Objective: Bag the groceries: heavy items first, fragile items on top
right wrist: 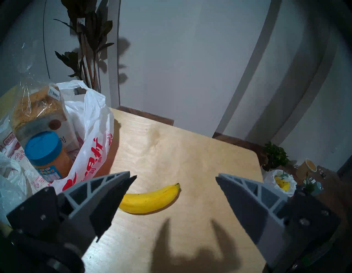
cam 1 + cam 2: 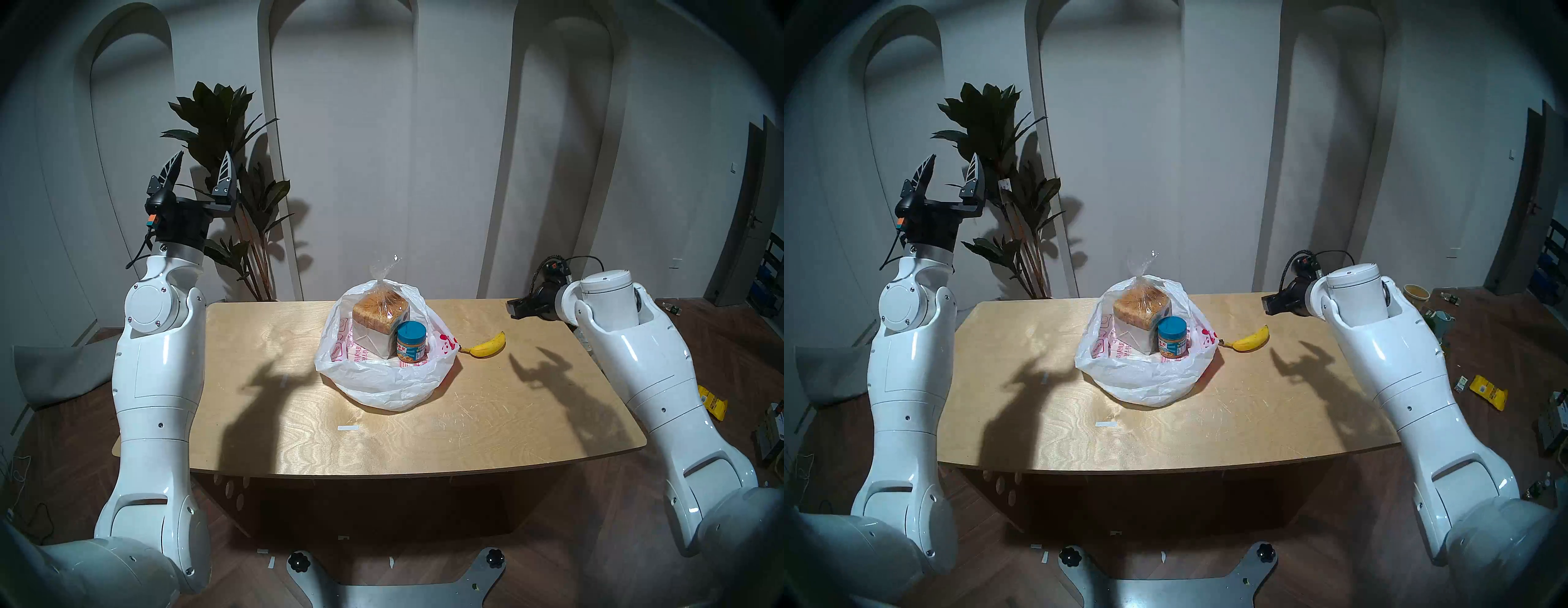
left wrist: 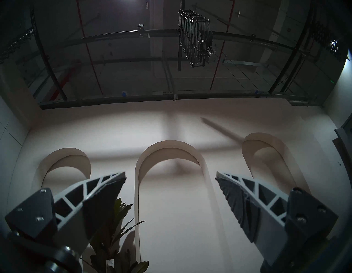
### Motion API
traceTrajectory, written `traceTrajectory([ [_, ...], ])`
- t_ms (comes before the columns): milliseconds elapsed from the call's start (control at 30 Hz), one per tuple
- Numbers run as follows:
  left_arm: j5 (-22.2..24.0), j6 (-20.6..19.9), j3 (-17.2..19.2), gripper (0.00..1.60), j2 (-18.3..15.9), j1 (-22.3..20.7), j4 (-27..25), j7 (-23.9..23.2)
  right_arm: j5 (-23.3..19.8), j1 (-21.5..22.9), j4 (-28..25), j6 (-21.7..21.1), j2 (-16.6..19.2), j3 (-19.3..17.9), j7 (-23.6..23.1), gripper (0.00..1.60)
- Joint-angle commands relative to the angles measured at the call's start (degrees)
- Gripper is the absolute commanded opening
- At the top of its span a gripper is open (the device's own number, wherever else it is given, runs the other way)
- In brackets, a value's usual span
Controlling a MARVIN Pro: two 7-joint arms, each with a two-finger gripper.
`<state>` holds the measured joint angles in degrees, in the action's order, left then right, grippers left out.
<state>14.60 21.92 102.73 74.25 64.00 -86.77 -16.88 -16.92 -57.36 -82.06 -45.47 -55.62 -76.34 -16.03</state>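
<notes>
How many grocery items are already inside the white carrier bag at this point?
2. The bread loaf stands at the back of the white carrier bag; the peanut butter jar stands upright in front of it. The banana lies outside on the table. Nothing else shows, though folds could hide something.

Thin crinkly white plastic carrier bag [image 1: 89, 122]: big red-pink printed characters on outer wall, look Chinese, can't read them. Short tan-filled jar w/ round blue lid [image 1: 47, 154]: blue/red/white label, wording too small. Sliced brown loaf in clear plastic wrap [image 1: 38, 112]: small white sticker near top, print illegible; a few dark characters on the wrap's white lower part, unreadable.
</notes>
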Motion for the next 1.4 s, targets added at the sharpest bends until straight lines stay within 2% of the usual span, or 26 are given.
traceTrajectory([
  [0,0.1,-0.6,0.3,1.60,0.1,1.0,-3.7,0.2,1.0,5.3,-0.6,0.0,4.1,0.9,-3.9,1.60],
  [133,0.3,-1.3,0.4,1.60,0.2,1.8,-5.0,0.3,1.4,5.6,-0.4,0.2,4.9,2.1,-5.9,1.60],
  [567,0.9,-4.4,1.2,1.60,0.5,5.2,-10.0,1.1,3.4,7.8,1.3,0.1,10.9,7.2,-16.5,1.60],
  [867,1.3,-7.1,1.8,1.60,0.8,7.4,-13.6,1.9,5.1,8.8,3.0,1.0,15.3,10.8,-24.3,1.60],
  [967,1.4,-8.5,2.0,1.60,0.9,8.6,-15.4,2.3,6.0,9.1,4.2,1.9,16.9,13.0,-28.2,1.60],
  [1133,1.5,-10.3,2.3,1.60,1.0,9.8,-17.5,3.0,7.1,10.6,6.0,3.7,17.6,15.5,-32.4,1.60],
  [1367,1.5,-13.1,2.6,1.60,1.1,11.5,-20.3,4.0,8.4,14.3,10.8,6.8,14.5,17.3,-34.9,1.60],
])
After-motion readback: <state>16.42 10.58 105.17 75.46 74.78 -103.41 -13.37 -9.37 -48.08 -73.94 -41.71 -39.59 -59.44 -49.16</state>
